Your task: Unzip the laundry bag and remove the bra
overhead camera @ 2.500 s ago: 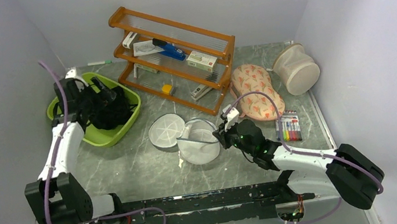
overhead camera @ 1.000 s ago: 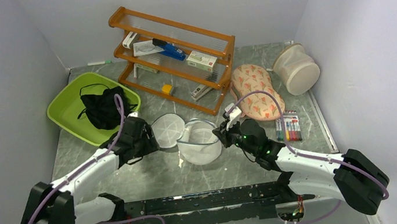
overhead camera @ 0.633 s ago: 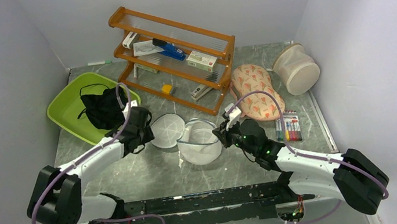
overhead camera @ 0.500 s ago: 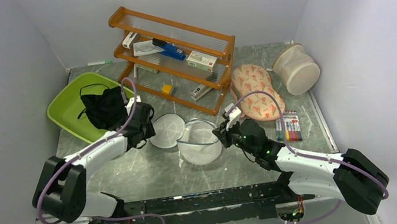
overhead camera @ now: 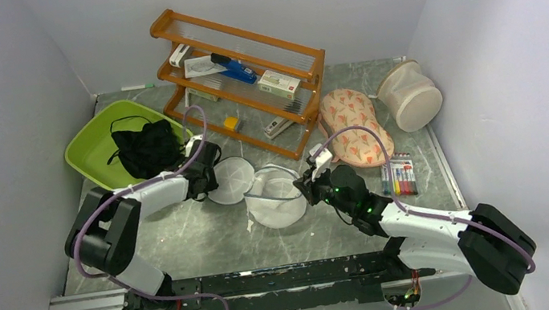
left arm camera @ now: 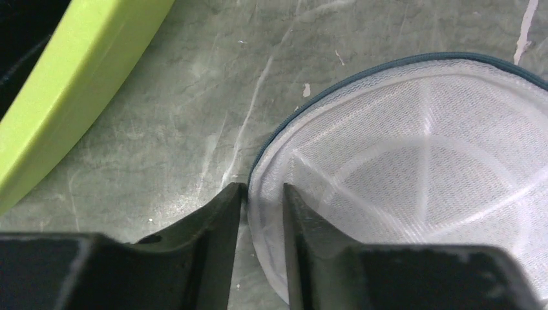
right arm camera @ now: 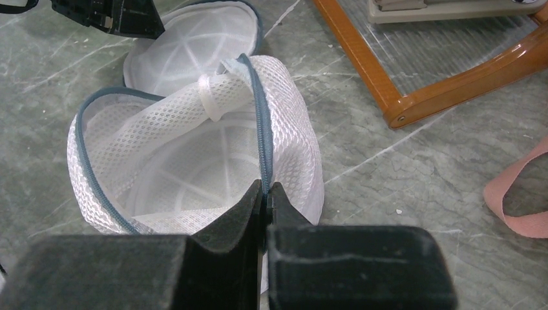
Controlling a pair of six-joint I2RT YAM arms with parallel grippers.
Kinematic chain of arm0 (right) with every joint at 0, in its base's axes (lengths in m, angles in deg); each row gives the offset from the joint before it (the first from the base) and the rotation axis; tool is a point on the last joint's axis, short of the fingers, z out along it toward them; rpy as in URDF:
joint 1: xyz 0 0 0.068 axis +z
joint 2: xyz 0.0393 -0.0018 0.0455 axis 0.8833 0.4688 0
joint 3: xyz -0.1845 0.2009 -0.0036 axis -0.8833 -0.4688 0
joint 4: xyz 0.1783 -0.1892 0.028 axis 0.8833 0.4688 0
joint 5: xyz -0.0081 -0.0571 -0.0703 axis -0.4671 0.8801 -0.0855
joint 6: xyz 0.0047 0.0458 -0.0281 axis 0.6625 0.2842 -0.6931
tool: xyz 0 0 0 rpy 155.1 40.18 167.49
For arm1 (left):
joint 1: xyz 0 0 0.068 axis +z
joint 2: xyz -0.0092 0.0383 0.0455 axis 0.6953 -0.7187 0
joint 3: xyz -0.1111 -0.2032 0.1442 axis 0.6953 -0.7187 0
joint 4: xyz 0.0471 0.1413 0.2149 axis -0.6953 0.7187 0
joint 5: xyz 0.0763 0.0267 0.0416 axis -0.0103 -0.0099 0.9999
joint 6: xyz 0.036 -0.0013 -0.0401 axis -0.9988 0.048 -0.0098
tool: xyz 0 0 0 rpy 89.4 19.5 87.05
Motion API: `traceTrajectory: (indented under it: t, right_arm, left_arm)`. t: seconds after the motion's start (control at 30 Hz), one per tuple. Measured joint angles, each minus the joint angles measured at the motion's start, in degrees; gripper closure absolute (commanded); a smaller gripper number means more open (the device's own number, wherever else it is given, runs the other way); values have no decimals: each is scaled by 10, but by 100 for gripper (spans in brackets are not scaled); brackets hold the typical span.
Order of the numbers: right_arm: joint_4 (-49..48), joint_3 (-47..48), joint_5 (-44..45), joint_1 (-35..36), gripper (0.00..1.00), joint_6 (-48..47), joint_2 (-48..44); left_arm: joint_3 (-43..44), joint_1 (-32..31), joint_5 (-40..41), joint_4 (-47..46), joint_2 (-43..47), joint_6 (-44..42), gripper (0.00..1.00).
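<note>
The white mesh laundry bag [overhead camera: 274, 204] stands unzipped on the table, and its round lid [overhead camera: 230, 180] lies flat to its left. The inside of the bag [right arm camera: 194, 161] shows only mesh. The black bra [overhead camera: 145, 150] lies in the green tray [overhead camera: 87, 141]. My left gripper [overhead camera: 209, 176] is low at the lid's left edge; in the left wrist view its jaws [left arm camera: 263, 187] have drawn in on the lid's [left arm camera: 420, 174] mesh rim. My right gripper [overhead camera: 307, 187] is shut on the bag's right rim along the blue-grey zip [right arm camera: 265, 186].
An orange wooden rack [overhead camera: 243, 70] with small boxes stands at the back. An orange-patterned pouch [overhead camera: 355, 131], a beige mesh cylinder [overhead camera: 409, 95] and a pack of markers [overhead camera: 400, 176] lie to the right. The tray's rim [left arm camera: 77, 90] is close to my left fingers.
My left arm left the tray, where the bra stays, and swung right to the lid's edge. Its jaws narrowed around the rim. The right gripper held still.
</note>
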State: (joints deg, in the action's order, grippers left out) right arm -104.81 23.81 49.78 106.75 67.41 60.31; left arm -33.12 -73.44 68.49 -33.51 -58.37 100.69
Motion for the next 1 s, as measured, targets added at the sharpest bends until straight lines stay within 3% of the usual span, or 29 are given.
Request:
traceTrajectory:
  t: [0.17,0.37,0.7,1.0]
  right_arm:
    - [0,0,0,0,100,0,0]
    - [0,0,0,0,100,0,5]
    - [0,0,0,0,95,0,14]
    - [0,1,-1,2,61,4,15]
  left_arm:
    - [0,0,2,-4,0,-4,92]
    - [3,0,-1,18,26,-3,93]
    - [15,0,-30,63,208,-14,93]
    - [63,-1,-107,101,333,-80,93]
